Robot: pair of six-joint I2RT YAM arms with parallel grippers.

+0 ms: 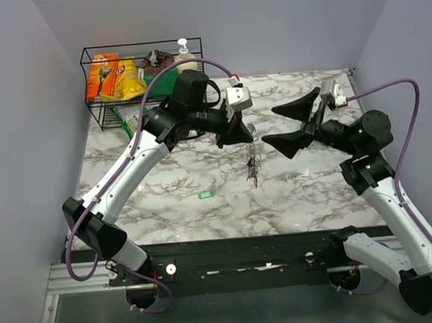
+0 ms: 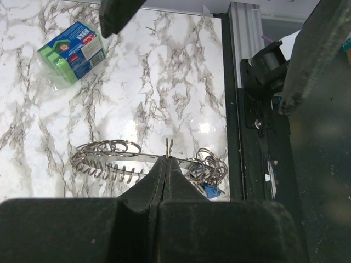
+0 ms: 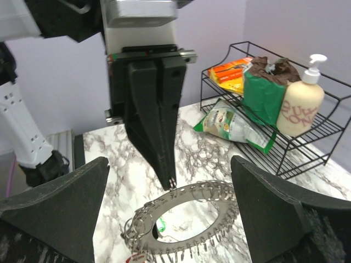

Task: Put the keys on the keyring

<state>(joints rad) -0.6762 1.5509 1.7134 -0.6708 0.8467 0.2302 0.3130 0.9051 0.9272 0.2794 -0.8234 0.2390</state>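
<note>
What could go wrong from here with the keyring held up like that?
The left claw pinches the keyring only at its very tip, on a thin edge, so the ring may slip or swing. The open right claw sits close; moving in could knock it loose.

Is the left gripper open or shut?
Shut: the left gripper has its jaws pressed together with no gap, pinching the rim of the keyring.
</note>
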